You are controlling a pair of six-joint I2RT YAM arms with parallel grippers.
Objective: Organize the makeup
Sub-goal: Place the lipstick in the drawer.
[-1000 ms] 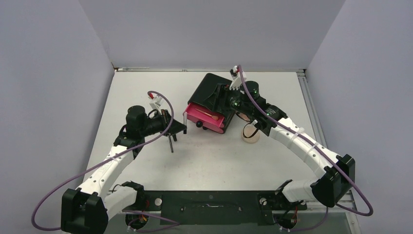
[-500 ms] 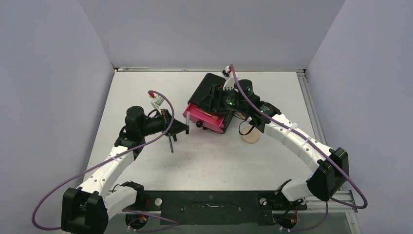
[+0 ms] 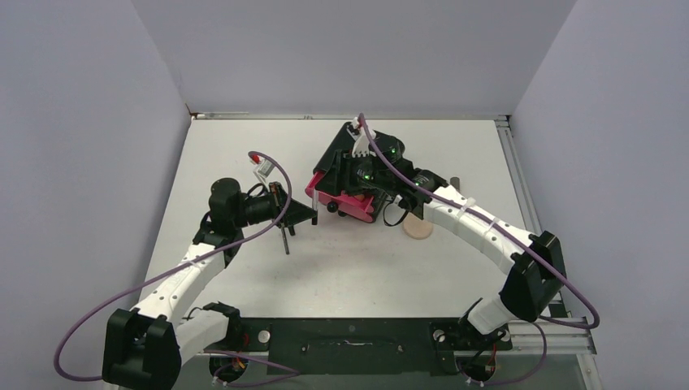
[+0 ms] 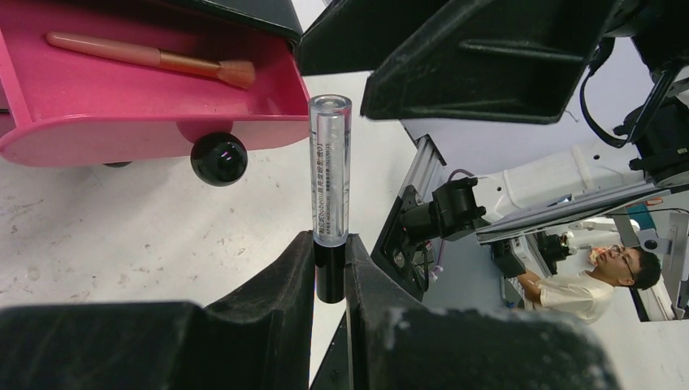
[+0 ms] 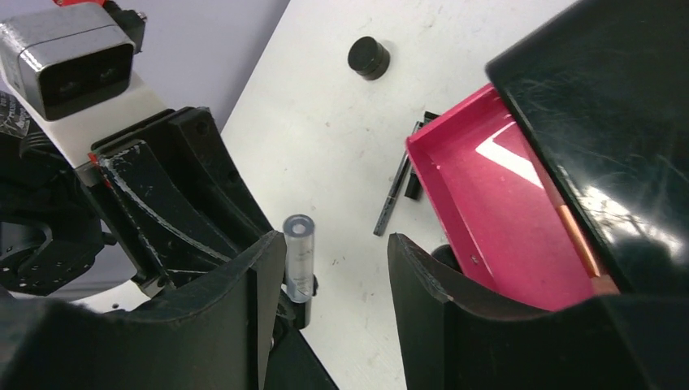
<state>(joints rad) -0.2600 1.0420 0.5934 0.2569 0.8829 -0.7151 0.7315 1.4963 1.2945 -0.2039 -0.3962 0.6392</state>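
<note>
White table, scuffed and speckled. Toward the far side sits the black cabinet, pink drawer pulled out. Just right of the drawer, a round peach disc lies flat. To the left, thin black pencils lie beside the drawer, with a small black round jar well apart from them.

Robot lab: grey-walled test table

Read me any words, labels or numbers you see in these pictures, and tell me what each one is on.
Tube, held by the left gripper: one line of small print runs down its side, too small and blurred to read.
Nothing else in any view shows readable text.
</note>
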